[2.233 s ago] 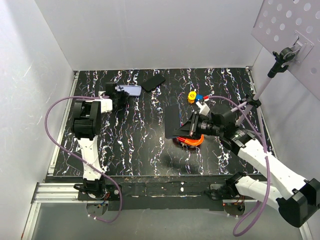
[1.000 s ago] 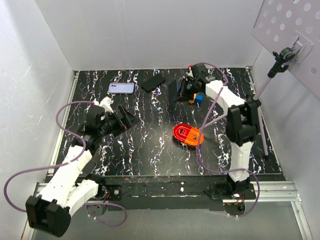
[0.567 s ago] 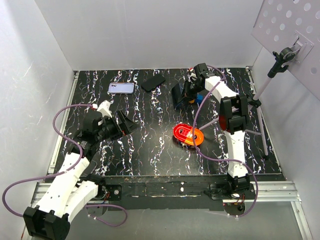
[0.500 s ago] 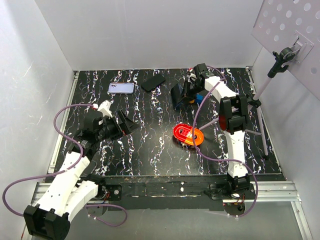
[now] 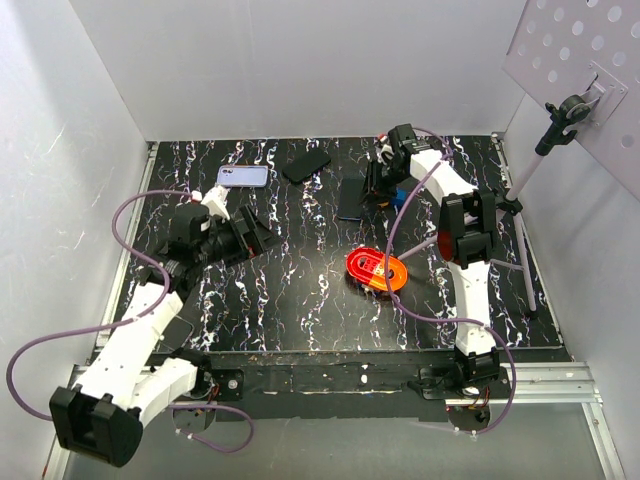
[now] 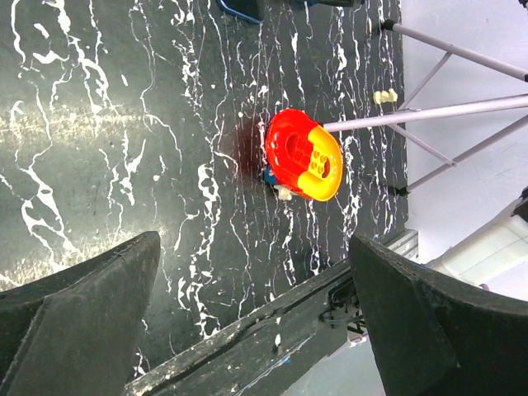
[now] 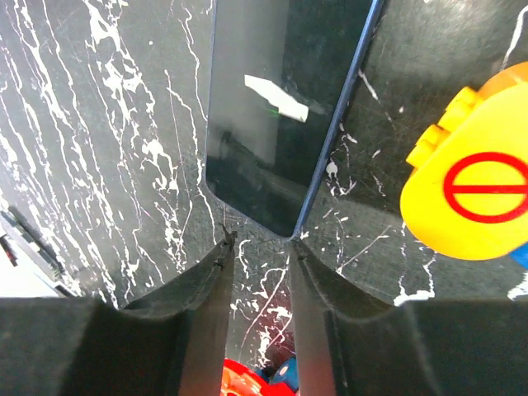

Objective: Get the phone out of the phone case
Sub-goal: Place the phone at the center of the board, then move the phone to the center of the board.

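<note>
Black stone-look laminate with white veining covers the worktop (image 5: pixel 300 300), which is boxed in by plain white walls (image 5: pixel 300 70) at the back and sides, with an aluminium rail (image 5: pixel 330 378) along the near edge. A perforated grey panel (image 5: pixel 570 60) hangs at the far right above a thin tripod stand (image 5: pixel 520 185).

The phone (image 5: pixel 350 198) lies flat and bare on the far middle of the surface, dark screen up, with a blue edge showing in the right wrist view. The right end effector (image 7: pixel 257 247) hovers at the phone's near corner with its fingers a narrow gap apart, gripping nothing. A yellow toy block (image 7: pixel 474 194) with a red circle mark sits just beside the phone.

The lilac phone case (image 5: pixel 243 176) rests well apart to the far left, near a black slab (image 5: pixel 306 166). The left end effector (image 6: pixel 254 239) is spread wide and empty above the left side. A red and yellow toy (image 5: pixel 376 268) sits mid-worktop.
</note>
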Motion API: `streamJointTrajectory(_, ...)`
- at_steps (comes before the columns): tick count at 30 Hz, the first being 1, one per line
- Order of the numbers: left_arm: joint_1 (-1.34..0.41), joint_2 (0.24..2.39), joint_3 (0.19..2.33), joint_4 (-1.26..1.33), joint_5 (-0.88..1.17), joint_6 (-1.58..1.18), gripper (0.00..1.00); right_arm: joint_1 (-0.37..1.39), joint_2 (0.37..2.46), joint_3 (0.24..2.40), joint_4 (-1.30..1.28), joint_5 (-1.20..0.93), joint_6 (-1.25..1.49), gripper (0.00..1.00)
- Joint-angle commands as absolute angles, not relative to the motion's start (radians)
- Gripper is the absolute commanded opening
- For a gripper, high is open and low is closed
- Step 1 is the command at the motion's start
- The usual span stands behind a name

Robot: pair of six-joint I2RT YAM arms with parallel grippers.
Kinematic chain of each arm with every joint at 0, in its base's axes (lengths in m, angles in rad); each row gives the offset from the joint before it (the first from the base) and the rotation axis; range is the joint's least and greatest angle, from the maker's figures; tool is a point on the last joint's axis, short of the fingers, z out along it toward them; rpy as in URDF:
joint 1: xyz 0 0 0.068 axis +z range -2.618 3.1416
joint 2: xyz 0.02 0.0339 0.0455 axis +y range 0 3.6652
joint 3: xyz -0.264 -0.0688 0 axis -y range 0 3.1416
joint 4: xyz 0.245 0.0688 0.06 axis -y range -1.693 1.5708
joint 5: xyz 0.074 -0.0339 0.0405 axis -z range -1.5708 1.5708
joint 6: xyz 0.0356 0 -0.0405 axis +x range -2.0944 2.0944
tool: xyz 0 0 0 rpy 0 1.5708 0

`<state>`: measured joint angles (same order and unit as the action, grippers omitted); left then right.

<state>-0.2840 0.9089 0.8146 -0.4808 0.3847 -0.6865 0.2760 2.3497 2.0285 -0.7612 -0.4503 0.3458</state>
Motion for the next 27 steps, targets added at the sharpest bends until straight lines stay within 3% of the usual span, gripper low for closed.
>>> streamJointTrajectory(1, -0.284, 1.000, 0.887, -0.465, 0.425, -0.667, 0.98, 0.278, 2.274, 2.106, -0.831, -0.376, 0.302, 0.43)
streamJointTrajectory(7, -0.285, 1.211, 0.981, -0.377, 0.436, -0.654, 0.98, 0.328, 2.068, 2.057, -0.956, -0.301, 0.267, 0.50)
streamJointTrajectory(17, -0.258, 1.759, 1.331, -0.201, 0.308, -0.548, 0.96, 0.538, 1.524, 1.304, -0.635, -0.345, 0.411, 0.51)
streamJointTrajectory(20, -0.239, 1.929, 1.495, -0.221, 0.256, -0.508, 0.96, 0.586, 1.412, 1.229, -0.617, -0.324, 0.439, 0.51)
streamJointTrajectory(27, -0.172, 2.238, 1.802, -0.247, 0.366, -0.491, 0.95, 0.601, 1.186, 1.138, -0.587, -0.342, 0.508, 0.51)
